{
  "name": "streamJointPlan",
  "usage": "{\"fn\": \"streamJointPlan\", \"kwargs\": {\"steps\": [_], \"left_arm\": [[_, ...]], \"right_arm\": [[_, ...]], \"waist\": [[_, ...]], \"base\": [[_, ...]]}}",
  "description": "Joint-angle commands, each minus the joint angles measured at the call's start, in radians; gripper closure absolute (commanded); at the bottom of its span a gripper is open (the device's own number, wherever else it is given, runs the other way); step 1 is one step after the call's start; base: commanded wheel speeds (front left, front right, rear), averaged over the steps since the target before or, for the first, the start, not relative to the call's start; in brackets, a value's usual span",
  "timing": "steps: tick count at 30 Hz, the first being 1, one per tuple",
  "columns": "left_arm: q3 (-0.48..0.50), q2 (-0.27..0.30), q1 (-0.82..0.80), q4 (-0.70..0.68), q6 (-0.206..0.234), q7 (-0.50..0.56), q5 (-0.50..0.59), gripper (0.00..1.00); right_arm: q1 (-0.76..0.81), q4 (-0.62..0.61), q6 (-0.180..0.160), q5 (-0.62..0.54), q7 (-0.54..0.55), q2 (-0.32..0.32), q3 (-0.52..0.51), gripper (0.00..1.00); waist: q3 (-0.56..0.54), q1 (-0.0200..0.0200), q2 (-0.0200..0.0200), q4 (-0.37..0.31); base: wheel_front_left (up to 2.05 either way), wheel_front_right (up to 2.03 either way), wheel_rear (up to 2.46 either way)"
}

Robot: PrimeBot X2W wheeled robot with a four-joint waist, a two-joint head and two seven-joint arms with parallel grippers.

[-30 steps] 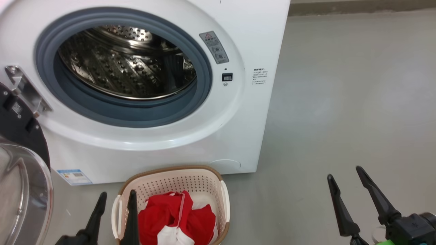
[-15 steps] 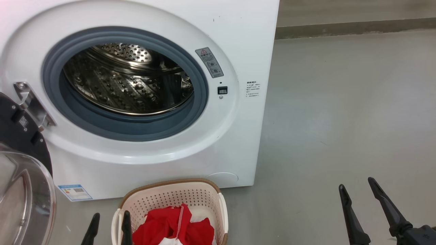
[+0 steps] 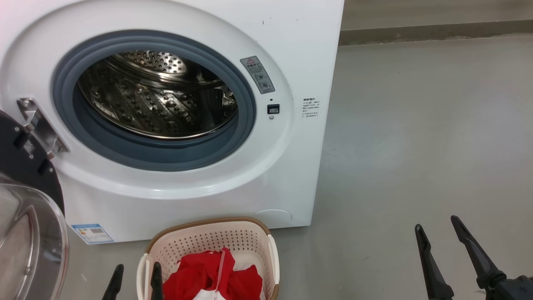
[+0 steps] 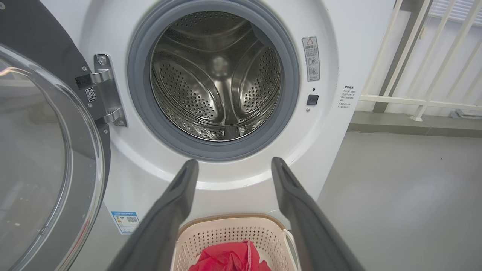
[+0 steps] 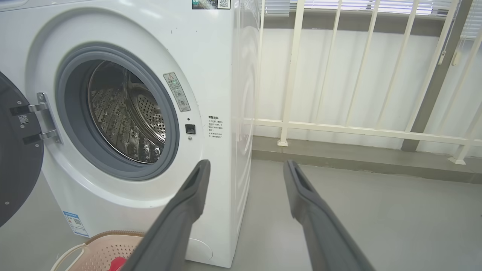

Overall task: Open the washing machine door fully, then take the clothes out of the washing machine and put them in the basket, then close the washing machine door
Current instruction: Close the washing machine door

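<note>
Two long dark left fingers [image 4: 177, 203] stand spread wide and empty over the left edge of the small cream-white perforated plastic basket [image 3: 216, 239] with a brown rim. Bright red and white fabric clothes [image 3: 208, 275] lie bunched inside that basket, which sits on the grey floor [image 3: 416, 125] just in front of the big white front-loading washing machine [image 3: 291, 166]. The right fingers [image 5: 188, 203], equally spread and empty, hang over the floor well to the basket's right. The machine's perforated steel drum [image 3: 154, 100] is exposed. The large round glossy black washing machine door [image 3: 25, 208], with its clear glass bowl, hangs swung open on the machine's left.
</note>
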Motion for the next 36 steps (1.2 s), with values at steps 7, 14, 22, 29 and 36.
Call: {"fn": "streamJointPlan", "kwargs": {"steps": [7,14,22,29,36], "left_arm": [[0.033,0.028,-0.024,-0.038,0.021,-0.002,0.013,0.0],[0.027,0.03,-0.026,-0.044,0.028,0.005,0.018,0.0],[0.019,0.036,-0.03,-0.044,0.034,0.015,0.026,0.0],[0.009,0.04,-0.031,-0.049,0.035,0.02,0.032,0.0],[-0.004,0.035,-0.036,-0.036,0.047,0.035,0.039,0.0]], "right_arm": [[-0.012,-0.021,0.005,0.017,-0.005,-0.017,0.016,0.0],[-0.013,-0.02,0.005,0.022,-0.005,-0.017,0.018,0.0],[-0.013,-0.019,0.005,0.023,-0.004,-0.017,0.019,0.0],[-0.017,-0.02,0.005,0.02,0.001,-0.017,0.019,0.0],[-0.016,-0.02,0.005,0.021,0.004,-0.017,0.022,0.0]], "waist": [[0.003,0.0,0.0,0.004],[0.006,0.0,0.0,0.006],[0.005,0.0,0.0,0.01],[0.001,0.0,0.0,0.01],[0.0,0.0,0.0,0.01]], "base": [[-0.14,0.14,0.0],[-0.99,0.99,0.0],[-1.75,1.74,0.01],[-1.05,1.05,0.0],[-0.17,0.17,0.0]]}}
